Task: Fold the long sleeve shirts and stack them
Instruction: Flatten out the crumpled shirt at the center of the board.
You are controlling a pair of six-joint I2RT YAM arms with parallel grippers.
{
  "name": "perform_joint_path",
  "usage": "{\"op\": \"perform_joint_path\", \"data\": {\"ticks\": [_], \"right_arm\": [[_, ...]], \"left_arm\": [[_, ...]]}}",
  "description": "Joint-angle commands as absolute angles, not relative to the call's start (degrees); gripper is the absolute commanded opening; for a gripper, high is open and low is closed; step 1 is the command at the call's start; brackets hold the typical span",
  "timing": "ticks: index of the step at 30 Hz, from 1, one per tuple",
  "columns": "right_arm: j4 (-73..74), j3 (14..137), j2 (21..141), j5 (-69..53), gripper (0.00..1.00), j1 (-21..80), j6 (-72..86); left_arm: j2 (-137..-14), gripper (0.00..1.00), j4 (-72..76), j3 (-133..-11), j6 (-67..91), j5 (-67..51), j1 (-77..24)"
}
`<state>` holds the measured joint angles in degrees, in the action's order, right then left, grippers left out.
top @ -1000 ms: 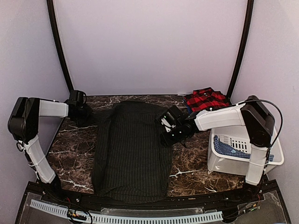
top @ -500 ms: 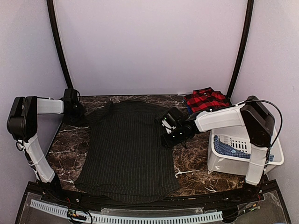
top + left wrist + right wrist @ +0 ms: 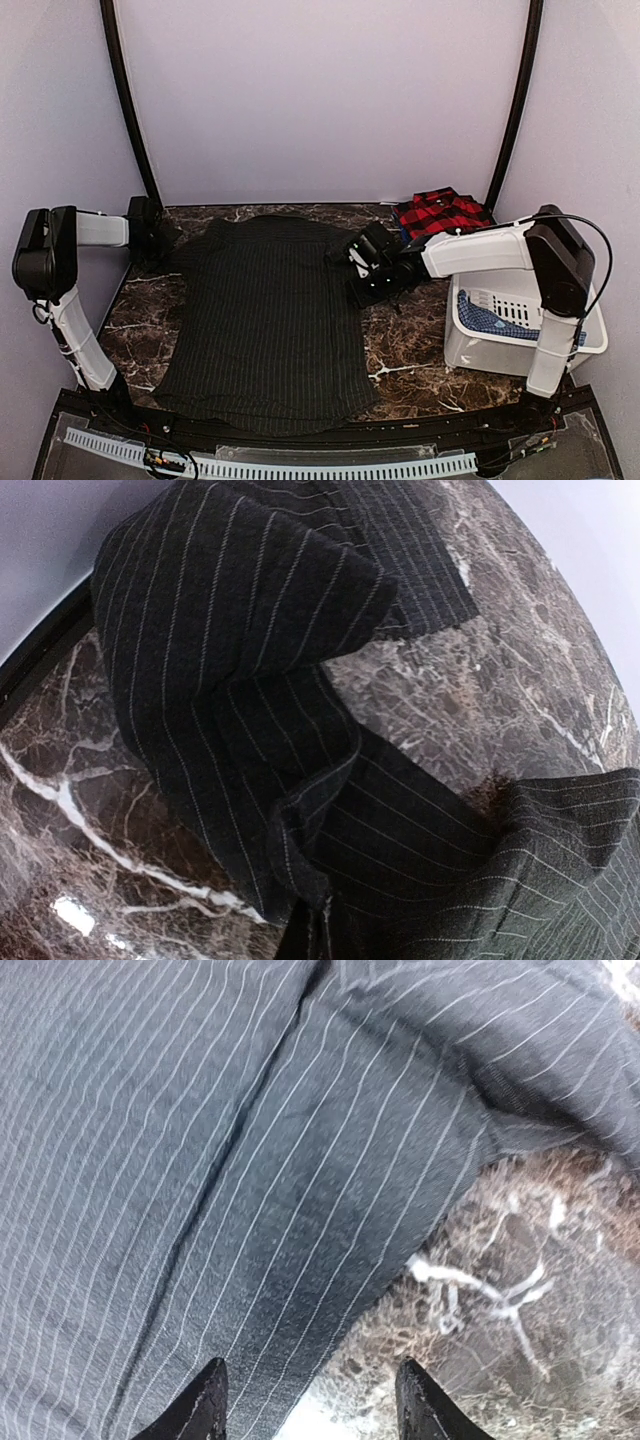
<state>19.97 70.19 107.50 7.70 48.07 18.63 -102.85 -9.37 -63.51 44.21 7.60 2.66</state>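
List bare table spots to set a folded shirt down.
Two strips: front-right table between the pinstripe shirt and the bin; front-left, between that shirt and the left arm. Crowded: back right, with the plaid shirt and right fingers; centre is all shirt.

White bin [image 3: 468, 347] (blue cloth [image 3: 490, 321] inside), marble table [image 3: 402, 342]

A dark brown marble table [image 3: 410, 350] veined in white fills the lower middle, its polish catching soft light. Pale lilac walls [image 3: 320, 100] close it in, with one black curved pole [image 3: 122, 100] at upper left and a second pole [image 3: 520, 100] at upper right
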Motion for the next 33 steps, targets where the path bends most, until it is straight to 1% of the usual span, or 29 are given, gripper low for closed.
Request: {"op": "perform_joint_path", "data": {"ticks": [1,2,4,5,6,7,8,9,10,12,14,18,23,25,28,33], "right_arm": [[19.68,74.87,106.96,10.33,0.54,48.28,19.36],[19.69,76.16,107.57,10.55,0.54,48.07,19.15],[19.73,79.16,109.14,10.84,0.54,47.56,18.87],[20.09,81.59,110.02,10.88,0.54,47.17,18.65],[20.35,83.40,110.89,10.94,0.54,46.67,18.42],[20.94,85.07,111.83,10.83,0.54,46.14,18.35],[21.60,86.78,112.65,10.40,0.54,45.42,18.43],[21.92,87.94,113.28,9.18,0.55,44.72,18.52],[21.69,88.65,113.77,8.31,0.55,44.13,18.66],[21.28,89.84,114.74,8.05,0.56,43.32,18.71],[22.61,91.67,116.07,10.42,0.57,43.11,17.75],[23.36,92.81,117.90,13.21,0.62,42.15,16.61],[22.97,94.36,120.35,11.38,0.63,41.57,14.99],[23.70,95.78,122.06,12.03,0.64,41.61,14.34],[25.00,97.95,124.86,14.29,0.69,41.57,13.41],[26.68,100.75,128.65,16.41,0.68,40.25,13.35]], "left_arm": [[-99.75,0.00,-10.62,-61.21,44.83,8.33,3.19],[-99.51,0.02,-10.54,-60.87,44.83,8.16,3.17],[-99.26,0.10,-10.46,-60.70,44.78,7.56,3.21],[-99.16,0.18,-10.35,-60.71,44.57,7.10,3.23],[-98.75,0.22,-10.40,-60.86,44.43,6.93,3.20],[-98.46,0.31,-10.38,-60.93,44.13,6.46,3.23],[-97.50,0.37,-10.33,-60.98,43.86,6.22,3.20],[-96.96,0.40,-10.12,-60.99,43.27,5.42,3.18],[-95.63,0.46,-9.98,-60.84,43.08,5.08,3.17],[-93.35,0.51,-9.47,-60.12,42.38,4.17,3.04],[-91.14,0.56,-8.64,-59.24,41.45,3.20,2.79],[-87.06,0.59,-8.13,-58.03,39.25,0.78,0.79],[-84.77,0.59,-7.81,-56.49,38.82,-2.17,-6.96],[-85.36,0.59,-7.23,-55.90,39.38,-3.96,-9.88],[-87.06,0.59,-5.36,-54.62,41.35,-7.22,-13.89],[-92.31,0.58,-1.88,-53.14,43.85,-10.42,-18.51]]}}
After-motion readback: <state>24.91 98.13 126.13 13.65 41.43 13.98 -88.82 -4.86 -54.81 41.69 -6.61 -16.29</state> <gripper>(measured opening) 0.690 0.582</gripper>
